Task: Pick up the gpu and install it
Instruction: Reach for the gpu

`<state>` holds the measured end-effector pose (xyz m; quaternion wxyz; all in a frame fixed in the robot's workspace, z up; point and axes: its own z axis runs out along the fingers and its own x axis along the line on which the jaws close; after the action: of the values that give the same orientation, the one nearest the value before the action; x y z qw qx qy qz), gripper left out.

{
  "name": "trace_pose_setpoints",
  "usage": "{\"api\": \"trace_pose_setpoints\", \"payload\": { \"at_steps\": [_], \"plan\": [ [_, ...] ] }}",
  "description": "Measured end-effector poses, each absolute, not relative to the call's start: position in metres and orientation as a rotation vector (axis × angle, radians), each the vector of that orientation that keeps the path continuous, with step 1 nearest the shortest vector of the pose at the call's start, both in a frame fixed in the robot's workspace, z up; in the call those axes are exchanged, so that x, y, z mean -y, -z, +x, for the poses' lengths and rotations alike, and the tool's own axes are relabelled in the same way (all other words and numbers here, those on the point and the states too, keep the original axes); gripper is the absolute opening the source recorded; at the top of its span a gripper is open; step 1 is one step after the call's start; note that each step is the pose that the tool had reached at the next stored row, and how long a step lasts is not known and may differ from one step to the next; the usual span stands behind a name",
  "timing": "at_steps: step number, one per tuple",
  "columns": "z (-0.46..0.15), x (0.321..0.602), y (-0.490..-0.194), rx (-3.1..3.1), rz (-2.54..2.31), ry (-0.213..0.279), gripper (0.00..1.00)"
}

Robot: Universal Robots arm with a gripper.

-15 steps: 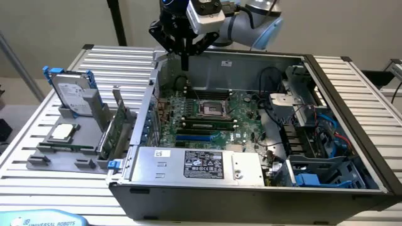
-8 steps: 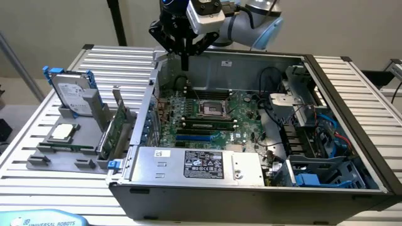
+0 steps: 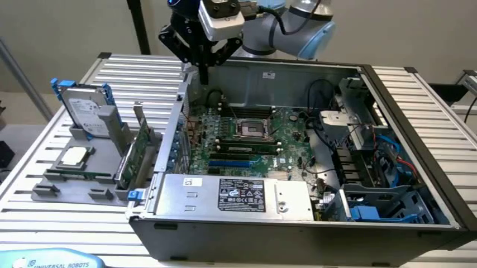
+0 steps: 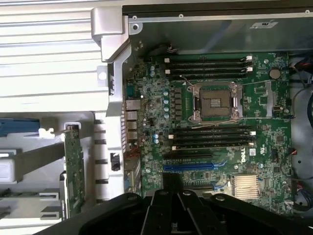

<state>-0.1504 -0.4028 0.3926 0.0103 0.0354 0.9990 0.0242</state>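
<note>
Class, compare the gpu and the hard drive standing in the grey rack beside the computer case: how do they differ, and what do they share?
The gpu is a thin green circuit board; the hard drive is a thicker silver block with blue rails. The gpu stands nearest the case; the hard drive stands farther toward the exterior view's left. Both stand on edge in the grey rack, untouched by the tool.

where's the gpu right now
On the exterior view's left, the gpu stands on edge in the grey holder, between the hard drive and the open computer case.
</note>
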Motion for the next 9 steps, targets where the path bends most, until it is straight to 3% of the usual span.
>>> {"api": "trace_pose_setpoints", "payload": {
  "at_steps": [9],
  "plan": [
    [-0.191, 0.409, -0.392, -3.118, 0.110, -0.075, 0.11]
  ]
}}
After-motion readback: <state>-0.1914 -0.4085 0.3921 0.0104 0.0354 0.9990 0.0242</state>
